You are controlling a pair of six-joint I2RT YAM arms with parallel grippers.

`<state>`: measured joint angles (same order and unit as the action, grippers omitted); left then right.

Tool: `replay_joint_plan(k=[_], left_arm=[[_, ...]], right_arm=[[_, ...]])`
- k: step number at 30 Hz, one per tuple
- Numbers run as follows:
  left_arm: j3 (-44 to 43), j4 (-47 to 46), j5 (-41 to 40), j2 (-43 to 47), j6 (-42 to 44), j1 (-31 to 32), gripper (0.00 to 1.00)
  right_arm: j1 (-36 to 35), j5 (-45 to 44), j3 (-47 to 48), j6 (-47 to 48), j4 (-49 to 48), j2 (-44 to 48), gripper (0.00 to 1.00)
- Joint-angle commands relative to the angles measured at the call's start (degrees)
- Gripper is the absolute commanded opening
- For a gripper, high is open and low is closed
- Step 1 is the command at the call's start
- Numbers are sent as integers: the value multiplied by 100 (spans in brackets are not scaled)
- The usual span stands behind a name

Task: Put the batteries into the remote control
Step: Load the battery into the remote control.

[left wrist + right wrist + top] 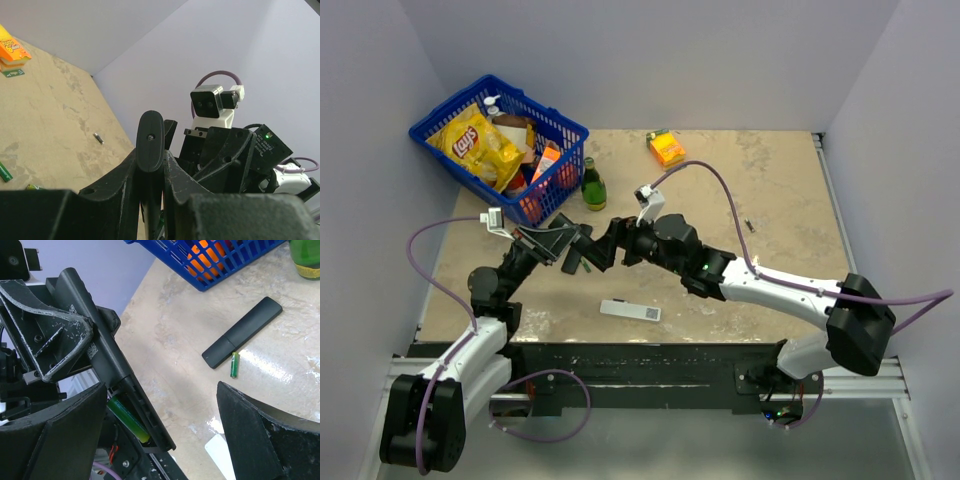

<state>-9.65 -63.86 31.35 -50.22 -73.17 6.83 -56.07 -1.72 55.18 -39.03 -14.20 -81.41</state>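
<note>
My left gripper [563, 241] [150, 162] is shut on the black remote control [150, 135] [95, 347] and holds it above the table, battery bay open. One green battery [127, 419] lies in the bay. My right gripper [601, 248] [160, 427] is wide open and empty, its jaws either side of the remote's open end without touching it. A loose green battery [233, 364] lies on the table beside a slim black remote. Green batteries [4, 172] also show at the left edge of the left wrist view.
A blue basket [500, 145] of snacks stands far left, with a green bottle [593, 187] next to it. A flat white remote [630, 311] lies near the front edge. An orange box [666, 148] sits at the back, and a small dark part [750, 226] to the right.
</note>
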Motion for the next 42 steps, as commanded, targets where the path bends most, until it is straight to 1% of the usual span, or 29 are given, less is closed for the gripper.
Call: replay_joint_plan(k=[1,7,12,24,36,42], left_arm=[[-178,-575,-112,152,-207,-6,0],[-125,-637,-165,231,-497,-6,0],[-107,-567,-182,267,-594,-6,0],[7,-426,-112,179,-523,2,0],[-37,-391,2,-93,-470,-6,0],[-133,-373,81,-155,-418,-6,0]], right_arm=[[9,49,-174,-9,-83,-95,91],[9,-4,-332,44,-355,-42,91],[18,-31,-315,97,-391,-51,91],[184,-13,142,343,-294,-42,91],[220,154,599,958,-40,-16,96],[290,777,258,1511,31,432,95]])
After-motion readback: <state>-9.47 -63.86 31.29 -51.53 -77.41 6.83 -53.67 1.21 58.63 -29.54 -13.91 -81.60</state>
